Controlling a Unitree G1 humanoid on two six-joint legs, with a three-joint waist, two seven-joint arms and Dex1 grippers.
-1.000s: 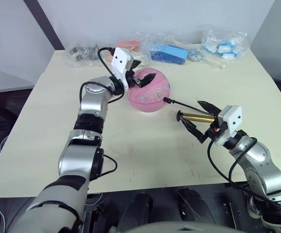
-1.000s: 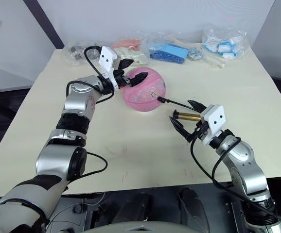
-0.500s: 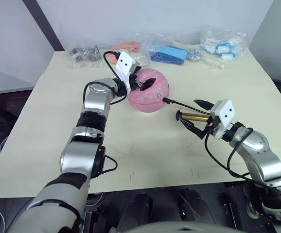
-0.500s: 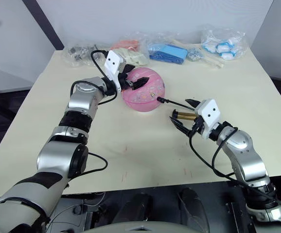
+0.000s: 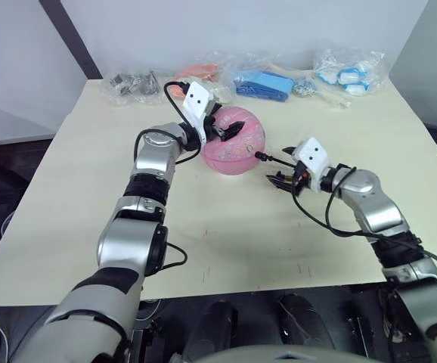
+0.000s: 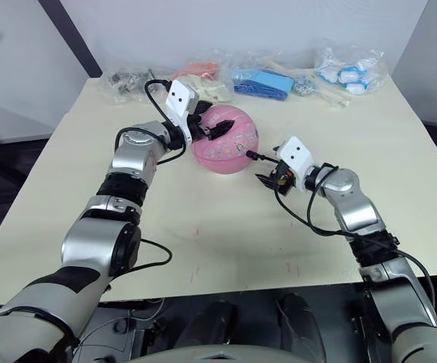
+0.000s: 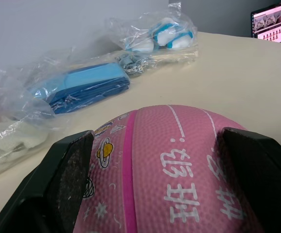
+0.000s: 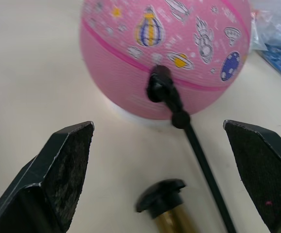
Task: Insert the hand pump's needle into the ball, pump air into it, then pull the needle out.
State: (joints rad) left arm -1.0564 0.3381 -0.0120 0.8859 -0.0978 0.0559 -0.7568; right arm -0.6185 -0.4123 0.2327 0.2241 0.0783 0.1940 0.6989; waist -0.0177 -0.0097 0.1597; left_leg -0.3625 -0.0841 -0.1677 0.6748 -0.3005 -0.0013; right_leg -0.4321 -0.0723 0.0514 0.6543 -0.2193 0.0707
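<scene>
Toward the far middle of the table (image 5: 67, 227), short of the bagged items along the far edge, the ball (image 5: 237, 145) sat with the needle (image 8: 156, 81) seemingly seated in its side, the black fitting pressed against the pink rubber. The left tool (image 7: 165, 179) was spread wide with its fingers (image 7: 65, 170) flanking the ball's upper part; whether they actually touched it I could not tell, but the placement looked meant to steady the ball against the pull of the hose. The hand pump (image 8: 167, 211) lay on the table just beside the ball, its black end cap toward it and the hose running back from the fitting. The right tool (image 8: 165, 160) stood wide open and empty around that end of the barrel, probably lined up to take hold for pumping. White Chinese characters, among them "班级", ran across the ball, with rocket and planet prints on the needle side.
</scene>
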